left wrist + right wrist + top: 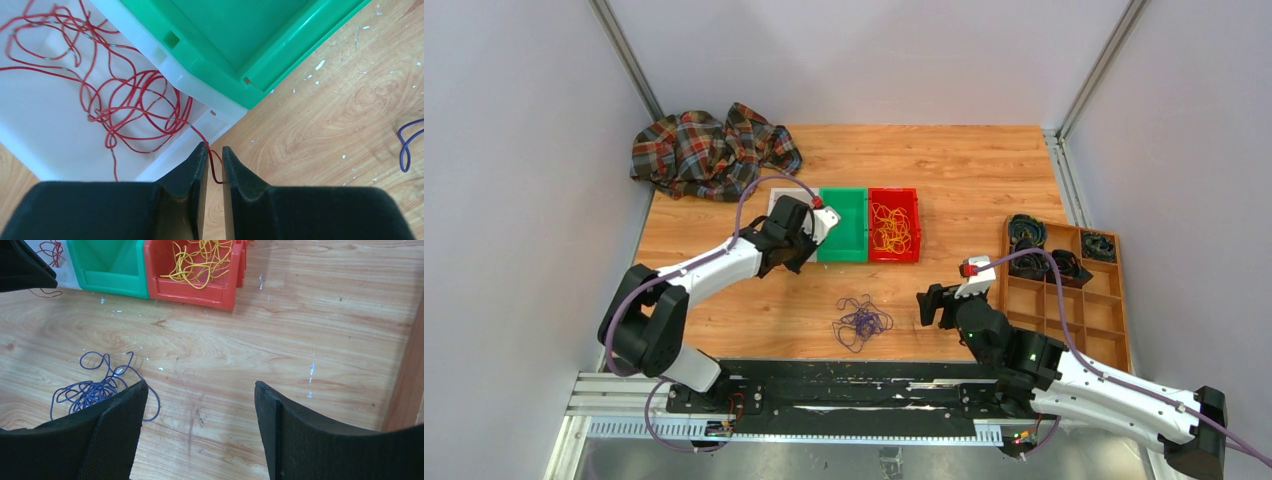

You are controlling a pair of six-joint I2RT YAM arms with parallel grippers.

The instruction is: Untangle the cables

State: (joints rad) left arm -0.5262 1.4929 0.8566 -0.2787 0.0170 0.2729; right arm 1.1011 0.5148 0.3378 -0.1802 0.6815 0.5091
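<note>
A red cable [135, 100] lies looped in the white bin [50, 125]; its tail runs over the bin's rim and between the fingers of my left gripper [215, 150]. The jaws stand a narrow gap apart, wider than the cable. The left gripper [807, 232] hovers at the white bin's near corner. A yellow cable [891, 228] fills the red bin [190, 290]. A dark purple cable [861, 322] lies bunched on the table, also in the right wrist view [90, 390]. My right gripper [934, 303] is wide open and empty, just right of the purple cable.
An empty green bin [844, 225] stands between the white and red bins. A wooden compartment tray [1064, 300] with black coiled rings sits at the right edge. A plaid cloth [709, 150] lies at the back left.
</note>
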